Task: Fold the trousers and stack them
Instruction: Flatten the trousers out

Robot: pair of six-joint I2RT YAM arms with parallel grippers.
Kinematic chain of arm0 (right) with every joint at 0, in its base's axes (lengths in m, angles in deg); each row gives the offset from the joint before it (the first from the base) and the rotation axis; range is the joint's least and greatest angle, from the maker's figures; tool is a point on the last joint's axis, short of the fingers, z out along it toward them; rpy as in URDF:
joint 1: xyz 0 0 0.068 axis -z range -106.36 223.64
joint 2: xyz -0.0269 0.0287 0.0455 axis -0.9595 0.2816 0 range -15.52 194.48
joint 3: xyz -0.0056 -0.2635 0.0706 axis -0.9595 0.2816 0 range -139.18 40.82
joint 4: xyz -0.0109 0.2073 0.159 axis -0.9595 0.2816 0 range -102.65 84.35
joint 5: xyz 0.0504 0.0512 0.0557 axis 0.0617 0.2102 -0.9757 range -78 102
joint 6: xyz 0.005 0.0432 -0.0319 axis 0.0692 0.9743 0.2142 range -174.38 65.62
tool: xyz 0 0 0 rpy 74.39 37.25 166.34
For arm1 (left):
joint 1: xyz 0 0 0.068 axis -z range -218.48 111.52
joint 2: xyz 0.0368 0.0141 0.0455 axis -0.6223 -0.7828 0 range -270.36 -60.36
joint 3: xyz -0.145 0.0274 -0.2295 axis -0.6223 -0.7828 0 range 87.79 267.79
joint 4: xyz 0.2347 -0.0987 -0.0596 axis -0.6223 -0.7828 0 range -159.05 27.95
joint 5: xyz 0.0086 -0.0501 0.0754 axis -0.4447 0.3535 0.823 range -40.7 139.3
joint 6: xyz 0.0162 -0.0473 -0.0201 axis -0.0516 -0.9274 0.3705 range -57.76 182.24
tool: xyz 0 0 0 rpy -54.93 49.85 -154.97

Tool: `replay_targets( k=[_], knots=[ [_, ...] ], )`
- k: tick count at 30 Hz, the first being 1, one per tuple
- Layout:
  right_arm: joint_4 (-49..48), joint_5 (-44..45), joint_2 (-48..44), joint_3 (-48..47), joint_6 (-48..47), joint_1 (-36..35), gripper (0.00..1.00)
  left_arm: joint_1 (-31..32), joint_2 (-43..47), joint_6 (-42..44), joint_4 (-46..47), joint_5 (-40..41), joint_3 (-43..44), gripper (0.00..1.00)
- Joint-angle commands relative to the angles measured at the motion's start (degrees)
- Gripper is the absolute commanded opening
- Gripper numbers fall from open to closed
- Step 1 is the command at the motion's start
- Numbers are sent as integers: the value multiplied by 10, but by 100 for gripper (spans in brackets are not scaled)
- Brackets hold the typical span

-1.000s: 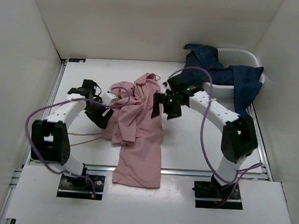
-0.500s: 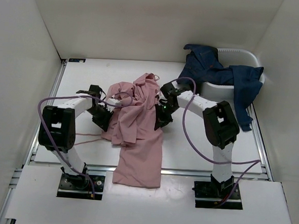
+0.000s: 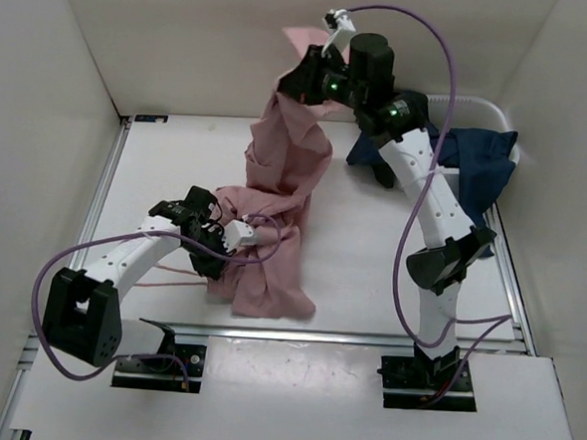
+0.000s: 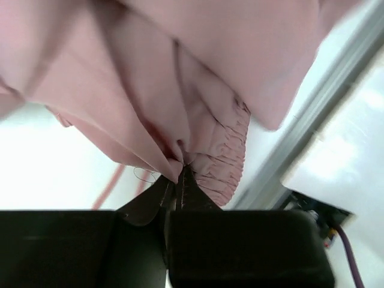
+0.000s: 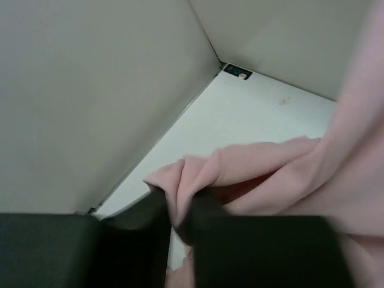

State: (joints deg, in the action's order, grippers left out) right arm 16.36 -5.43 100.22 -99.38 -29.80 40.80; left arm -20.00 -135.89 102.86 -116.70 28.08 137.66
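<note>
The right hand [image 3: 304, 79] is high above the back of the worktop [image 3: 167, 162], its jaws closed on a bunched fold of the trousers [image 3: 287, 165]. From that grip the dusty-pink cloth hangs down in a twisted column to the worktop. The rest lies there in a crumpled heap near the front edge, closer to the left arm's base than the right's.

The left hand [image 3: 235, 238] is low, at the left side of the heap, and shut tight on the cloth. In the left wrist view its 2 dark fingers [image 4: 150, 204] meet with a thin pinch of fabric between the tips, and the gathered waistband [image 4: 227, 150] lies just beside the pinch. A pink drawstring [image 3: 161, 267] trails on the worktop left of the heap.

In the right wrist view the fingers [image 5: 141, 219] clamp a rolled edge of the cloth, and a small fold [image 5: 174, 180] pokes out past them. The white side wall and a far corner of the worktop show behind.

At the back right a dark blue garment [image 3: 476, 166] is draped over a white tub [image 3: 501, 118] – apart from the pink cloth, with the right arm crossing in front of it.
</note>
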Motion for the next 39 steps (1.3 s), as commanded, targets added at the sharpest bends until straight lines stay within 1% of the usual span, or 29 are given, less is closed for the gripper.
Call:
replay_targets(
  k=[1,2,3,5,6,7,8,9,10,11,12,13,14,16,17,19,20,22,24,26,28,31,32,33,34,35,36,37,39],
  knots=[
    [13,64,96,18,23,14,27,6,21,25,-58,-37,22,14],
    [32,27,116,-23,34,20,41,6,21,25,-67,-57,29,14],
    [74,1,148,-46,35,20,74,11,13,25,-83,-67,46,14],
    [114,-27,155,-60,28,20,99,19,5,25,-91,-81,60,14],
    [132,-21,123,-24,8,20,99,35,-4,25,-91,-87,68,14],
    [144,-6,99,10,-5,20,99,35,-9,25,-91,-87,84,19],
    [151,33,70,51,-15,29,99,42,-22,25,-98,-87,94,42],
    [151,48,8,96,-21,35,99,42,-28,25,-104,-87,104,54],
    [145,56,-25,189,-21,44,99,47,-34,31,-112,-87,129,63],
    [132,61,-55,235,-11,65,99,47,-42,31,-120,-87,143,73],
    [132,61,-113,277,-5,73,99,52,-42,31,-134,-87,158,75],
    [140,88,-139,349,1,87,99,58,-42,31,-134,-81,188,77],
    [140,101,-188,386,1,87,99,58,-42,31,-134,-74,203,80],
    [140,124,-233,457,8,87,99,74,-42,37,-111,-32,225,98],
    [134,124,-269,530,14,87,99,97,-42,37,-97,-11,232,100],
    [125,129,-299,598,47,87,99,127,-62,42,-71,43,226,100],
    [117,129,-314,630,58,87,99,158,-77,42,-52,53,221,100],
    [90,145,-352,702,89,87,99,189,-127,26,-34,59,226,100],
    [85,159,-378,725,96,92,99,229,-172,17,-8,53,238,100],
    [85,172,-389,725,104,92,99,261,-198,10,16,77,238,100],
    [98,179,-395,725,104,92,99,276,-231,-3,70,111,232,100],
    [104,179,-407,739,109,92,99,276,-275,-35,100,151,253,100],
    [109,173,-414,748,109,92,99,264,-286,-53,100,157,267,84],
    [109,173,-414,759,109,92,99,255,-293,-66,100,157,297,57],
    [109,168,-422,764,104,92,99,243,-298,-83,100,157,317,22],
    [109,168,-429,764,104,92,99,229,-299,-100,95,148,336,14],
    [109,168,-429,772,87,92,99,196,-291,-121,88,113,356,14],
    [109,168,-429,772,77,75,99,177,-278,-130,80,90,398,14],
    [109,168,-429,764,41,54,99,134,-262,-158,68,36,432,14]
  ],
)
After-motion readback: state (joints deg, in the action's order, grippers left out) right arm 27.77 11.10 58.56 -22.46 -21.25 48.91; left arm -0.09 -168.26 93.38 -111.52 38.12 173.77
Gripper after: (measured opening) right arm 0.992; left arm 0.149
